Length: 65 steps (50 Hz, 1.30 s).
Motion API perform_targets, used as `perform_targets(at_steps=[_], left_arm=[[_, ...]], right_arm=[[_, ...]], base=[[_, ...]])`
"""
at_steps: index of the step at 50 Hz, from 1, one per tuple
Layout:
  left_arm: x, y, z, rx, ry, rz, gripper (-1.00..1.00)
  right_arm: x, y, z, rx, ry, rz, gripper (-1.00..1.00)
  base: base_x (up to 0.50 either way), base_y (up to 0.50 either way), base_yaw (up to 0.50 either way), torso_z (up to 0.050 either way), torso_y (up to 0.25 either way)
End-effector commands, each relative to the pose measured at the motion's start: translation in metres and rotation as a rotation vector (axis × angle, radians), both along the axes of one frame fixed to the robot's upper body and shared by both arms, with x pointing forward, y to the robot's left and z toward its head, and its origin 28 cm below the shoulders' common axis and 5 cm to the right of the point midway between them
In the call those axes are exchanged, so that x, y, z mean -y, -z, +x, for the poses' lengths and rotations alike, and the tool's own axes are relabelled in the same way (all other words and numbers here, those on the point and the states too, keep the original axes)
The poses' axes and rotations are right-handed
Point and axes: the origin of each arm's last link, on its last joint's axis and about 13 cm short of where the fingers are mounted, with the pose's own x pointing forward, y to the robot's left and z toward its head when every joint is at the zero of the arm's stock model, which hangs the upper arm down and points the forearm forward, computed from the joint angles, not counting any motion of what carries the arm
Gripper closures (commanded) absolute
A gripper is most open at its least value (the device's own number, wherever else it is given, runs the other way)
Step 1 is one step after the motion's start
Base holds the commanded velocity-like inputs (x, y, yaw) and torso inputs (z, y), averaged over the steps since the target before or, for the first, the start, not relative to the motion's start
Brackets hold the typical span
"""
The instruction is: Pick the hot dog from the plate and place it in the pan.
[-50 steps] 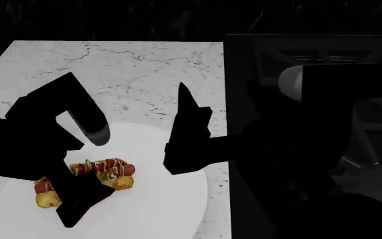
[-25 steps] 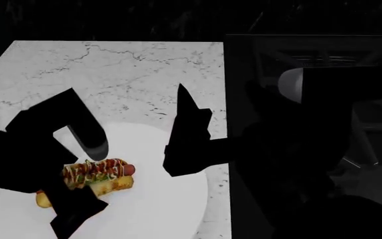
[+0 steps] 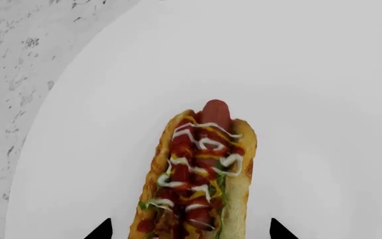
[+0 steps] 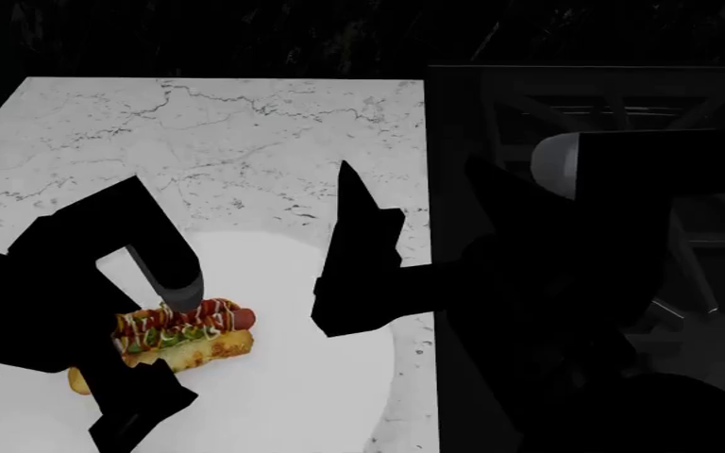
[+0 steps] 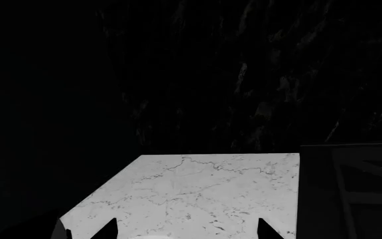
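The hot dog point(image 4: 184, 333) lies on the white plate point(image 4: 299, 377) at the near left of the marble counter. My left gripper point(image 4: 161, 342) is open and straddles it, one finger on each side. In the left wrist view the hot dog point(image 3: 201, 174) runs lengthwise between the two dark fingertips point(image 3: 103, 230), with a narrow gap at each side, on the plate point(image 3: 310, 99). My right gripper point(image 4: 352, 203) is open and empty over the plate's right edge, pointing away from me; it also shows in the right wrist view point(image 5: 185, 230). I cannot make out the pan in the dark area on the right.
The marble counter point(image 4: 237, 132) stretches behind the plate. A dark stove point(image 4: 564, 94) adjoins it on the right, mostly hidden behind my right arm point(image 4: 589, 245). The counter's far edge point(image 5: 211, 155) meets a black background.
My left gripper has moved down and slightly left around the hot dog. The hot dog has not moved on the plate. The right arm has barely moved.
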Motion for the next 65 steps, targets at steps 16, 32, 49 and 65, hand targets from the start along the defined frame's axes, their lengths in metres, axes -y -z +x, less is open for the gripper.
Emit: perform_targets(at_steps=[16,32,49,65], left_arm=[[0.0,-0.009,-0.004,0.043,0.017,0.018,1.0],[0.002,-0.045,-0.017,0.152,0.052,-0.096,1.0],[-0.001,-0.086,-0.044,0.399,0.097,-0.17,1.0],[-0.007,-0.091,-0.059,0.691,-0.014,-0.305,1.0]], right_arm=[[0.001,-0.001,0.0,0.003,0.011,0.015,-1.0],[0.0,-0.007,-0.003,0.011,0.01,0.008,-1.0],[-0.002,-0.009,-0.004,0.017,0.001,0.0,-1.0],[-0.001,-0.011,-0.009,0.034,0.003,-0.002,-1.0]], base=[[0.0,0.0,0.0,0.0,0.0],[0.0,0.0,0.0,0.0,0.0],[0.0,0.0,0.0,0.0,0.0],[0.0,0.0,0.0,0.0,0.0]])
